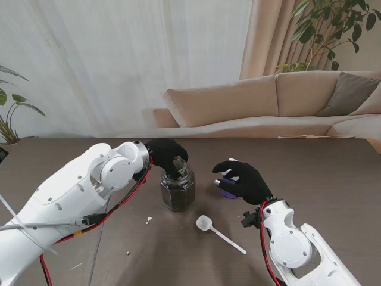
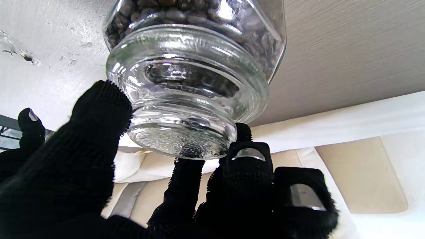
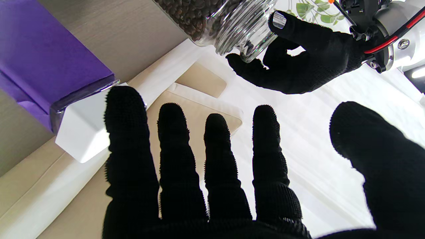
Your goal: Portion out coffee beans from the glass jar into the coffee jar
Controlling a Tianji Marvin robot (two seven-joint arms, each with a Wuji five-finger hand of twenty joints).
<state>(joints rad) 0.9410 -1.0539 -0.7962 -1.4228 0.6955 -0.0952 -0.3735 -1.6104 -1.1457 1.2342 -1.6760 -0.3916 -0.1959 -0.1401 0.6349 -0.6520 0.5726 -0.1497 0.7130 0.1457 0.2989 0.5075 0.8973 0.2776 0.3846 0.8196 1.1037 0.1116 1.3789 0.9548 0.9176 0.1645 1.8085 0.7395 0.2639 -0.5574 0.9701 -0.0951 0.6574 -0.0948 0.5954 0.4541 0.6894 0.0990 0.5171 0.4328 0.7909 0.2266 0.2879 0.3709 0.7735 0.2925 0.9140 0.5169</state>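
Glass jar (image 1: pixel 177 187) of beans, mid-worktop, looks heavy, smooth and breakable; left hand (image 1: pixel 167 156) clasps its glass lid (image 2: pixel 181 139), better held around the faceted body, while right hand (image 1: pixel 244 182) hovers open beside the purple coffee jar (image 3: pixel 49 63)

We are looking across a dark brown wood-grain table (image 1: pixel 333 179), and behind it a beige sofa (image 1: pixel 268 107) is stretching along the far side, a grey cushion (image 1: pixel 351 92) leaning at its right end. White sheer curtains (image 1: pixel 119 59) are glowing with daylight over most of the back wall, and a tan drape (image 1: pixel 268 36) is hanging beside them. A leafy plant (image 1: pixel 333 24) is rising behind the sofa, and another plant (image 1: pixel 12 113) is peeking in at the far left.
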